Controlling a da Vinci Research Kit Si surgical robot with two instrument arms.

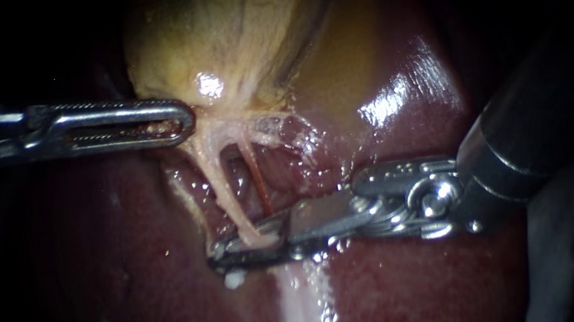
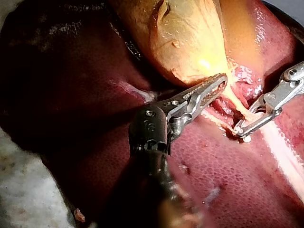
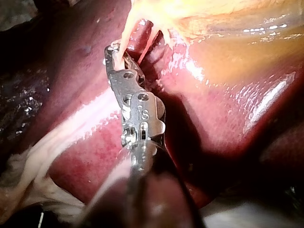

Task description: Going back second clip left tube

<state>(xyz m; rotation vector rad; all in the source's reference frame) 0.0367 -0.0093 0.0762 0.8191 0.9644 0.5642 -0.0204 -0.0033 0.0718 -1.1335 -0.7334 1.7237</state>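
Note:
The yellow gallbladder [image 1: 233, 35] lies on the dark red liver [image 1: 407, 286]. From its neck two tubes run down: the pale left tube [image 1: 220, 184] and a thin reddish right tube [image 1: 258, 183]. My left instrument [image 1: 181, 119] comes in level from the left, its slotted jaws shut on the gallbladder's neck, holding it taut. My right instrument [image 1: 219, 256] reaches in from the right, its jaws closed around the low end of the left tube, tips meeting beyond it. The left wrist view shows the left instrument [image 2: 219, 83] and the right instrument [image 2: 239, 129]; the right wrist view shows the right instrument [image 3: 114, 52] astride the tube.
A pale band of tissue [image 1: 302, 307] runs down the liver below the right instrument's jaws. A small white fleck [image 1: 233, 280] sits just under the jaw tips. Wet, glistening tissue [image 1: 291, 138] lies to the right of the tubes.

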